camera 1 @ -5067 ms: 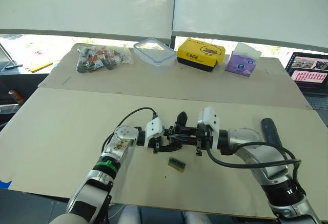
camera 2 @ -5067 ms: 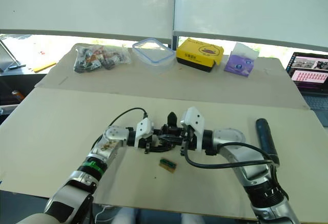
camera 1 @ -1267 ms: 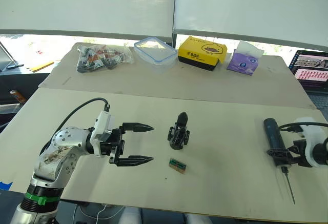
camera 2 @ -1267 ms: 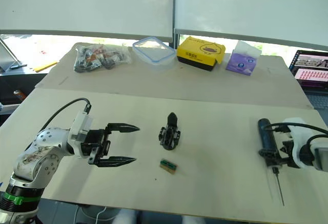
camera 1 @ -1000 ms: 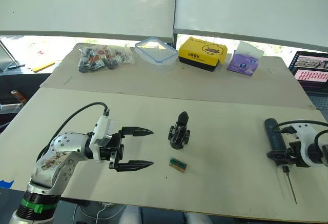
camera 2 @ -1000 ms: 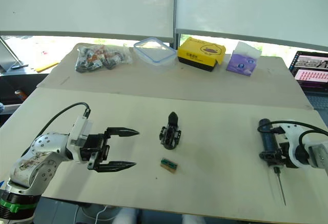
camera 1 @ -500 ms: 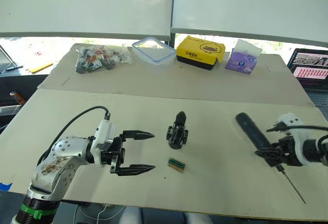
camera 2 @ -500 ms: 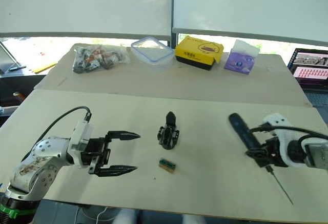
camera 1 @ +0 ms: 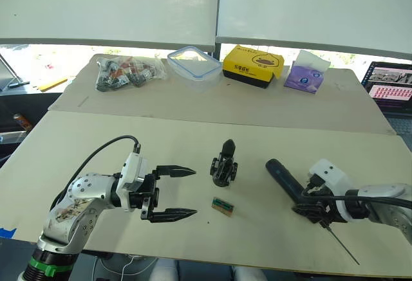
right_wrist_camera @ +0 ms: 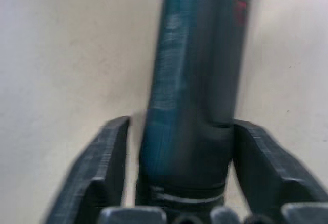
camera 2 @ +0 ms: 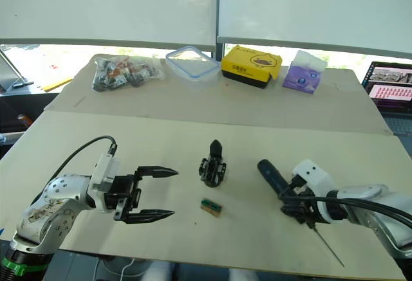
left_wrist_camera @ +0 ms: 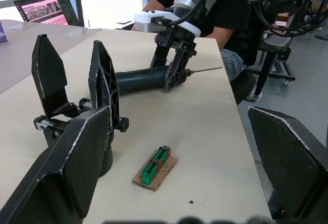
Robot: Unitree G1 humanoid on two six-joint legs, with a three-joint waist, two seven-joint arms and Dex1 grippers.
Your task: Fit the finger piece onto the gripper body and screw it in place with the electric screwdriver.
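Note:
The gripper body stands mid-table with two black pointed fingers upright on it; which of them is the finger piece I cannot tell. To its right the electric screwdriver lies flat, its thin bit pointing toward the table's near edge. My right gripper straddles the tool's front end. In the right wrist view one finger touches the screwdriver and a thin gap shows at the other. My left gripper hovers wide open left of the body, holding nothing.
A small green-and-brown block lies just in front of the gripper body. At the table's back are a bag of parts, a clear lidded box, a yellow box and a purple tissue pack. A laptop is far right. A person sits beyond the table.
My right gripper has swung leftward with the screwdriver toward the gripper body, turning the tool so its rear end points at the centre. The left gripper has risen, moved left and opened wider.

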